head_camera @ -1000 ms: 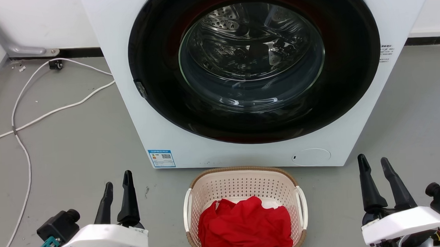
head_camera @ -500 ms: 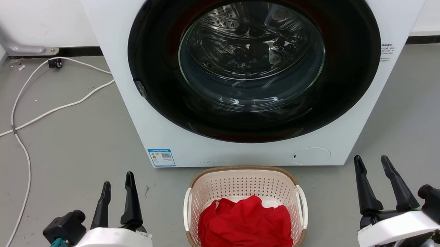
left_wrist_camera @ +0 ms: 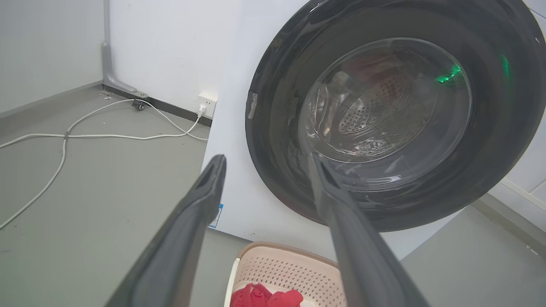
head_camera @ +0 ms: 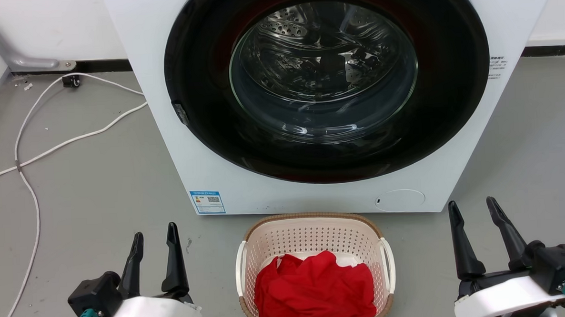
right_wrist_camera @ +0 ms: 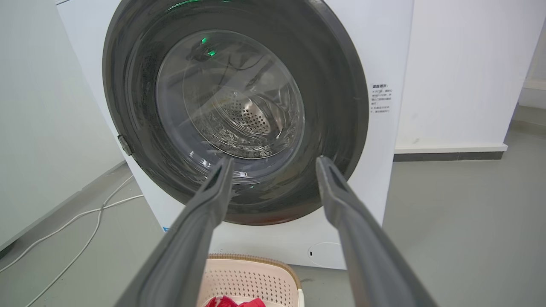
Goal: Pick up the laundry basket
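Observation:
The laundry basket (head_camera: 314,236), cream with perforated walls, a brown rim and white side handles, stands on the floor just in front of the washing machine. A red garment (head_camera: 314,290) lies inside it. My left gripper (head_camera: 155,231) is open to the basket's left, apart from it, with nothing between its fingers. On the other side my right gripper (head_camera: 471,201) is also open and holds nothing. In the left wrist view the basket (left_wrist_camera: 294,268) sits low, between the left gripper's (left_wrist_camera: 268,157) fingers. The right wrist view has the basket (right_wrist_camera: 251,277) below the right gripper (right_wrist_camera: 275,160).
A white washing machine (head_camera: 205,147) with a large dark round door (head_camera: 327,80), which is closed, rises right behind the basket. White cables (head_camera: 25,155) trail over the grey floor at the left. Bare floor lies on both sides of the basket.
Both grippers have drifted a little inward toward the basket, and their fingers stand as wide apart as before. The basket and the red garment have not moved.

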Available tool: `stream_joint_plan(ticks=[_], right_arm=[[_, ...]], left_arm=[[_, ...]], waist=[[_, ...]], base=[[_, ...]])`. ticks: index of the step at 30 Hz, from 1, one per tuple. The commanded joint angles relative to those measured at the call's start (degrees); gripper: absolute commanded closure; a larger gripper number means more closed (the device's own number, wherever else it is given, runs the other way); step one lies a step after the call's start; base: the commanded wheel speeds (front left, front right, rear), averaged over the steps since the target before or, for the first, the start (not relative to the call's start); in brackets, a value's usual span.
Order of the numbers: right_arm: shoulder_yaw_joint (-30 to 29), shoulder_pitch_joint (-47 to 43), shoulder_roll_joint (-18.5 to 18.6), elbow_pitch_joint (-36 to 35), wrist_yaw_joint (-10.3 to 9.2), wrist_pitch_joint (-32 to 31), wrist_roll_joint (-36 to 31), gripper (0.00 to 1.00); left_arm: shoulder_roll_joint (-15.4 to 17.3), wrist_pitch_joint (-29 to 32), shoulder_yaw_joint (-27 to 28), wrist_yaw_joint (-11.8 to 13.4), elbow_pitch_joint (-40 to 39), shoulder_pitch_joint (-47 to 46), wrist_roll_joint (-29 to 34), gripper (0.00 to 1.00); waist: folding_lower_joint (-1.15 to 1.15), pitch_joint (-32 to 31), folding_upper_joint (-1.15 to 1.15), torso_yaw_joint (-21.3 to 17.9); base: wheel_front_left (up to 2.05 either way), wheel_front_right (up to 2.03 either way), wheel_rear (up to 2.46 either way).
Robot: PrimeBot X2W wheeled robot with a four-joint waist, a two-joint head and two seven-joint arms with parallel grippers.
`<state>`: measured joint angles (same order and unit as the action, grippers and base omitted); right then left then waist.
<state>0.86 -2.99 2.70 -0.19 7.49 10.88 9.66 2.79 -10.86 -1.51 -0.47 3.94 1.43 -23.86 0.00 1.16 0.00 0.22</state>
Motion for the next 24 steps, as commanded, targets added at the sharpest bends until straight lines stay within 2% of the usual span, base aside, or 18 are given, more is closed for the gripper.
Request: stream_joint_plan(ticks=[1, 24], right_arm=[[0.2, -0.6, 0.2, -0.9, 0.0, 0.5, -1.7, 0.0], [1.2, -2.0, 0.3, -2.4, -0.01, 3.2, -13.6, 0.0]], left_arm=[[0.1, -0.7, -0.2, 0.3, -0.7, 0.3, 1.4, 0.0], [0.1, -3.2, -1.3, 1.1, -0.8, 1.5, 12.1, 0.0]], waist=[[0.0, 0.0, 0.0, 0.0], [0.0, 0.0, 0.0, 0.0]], base=[[0.0, 0.0, 0.0], [0.0, 0.0, 0.0]])
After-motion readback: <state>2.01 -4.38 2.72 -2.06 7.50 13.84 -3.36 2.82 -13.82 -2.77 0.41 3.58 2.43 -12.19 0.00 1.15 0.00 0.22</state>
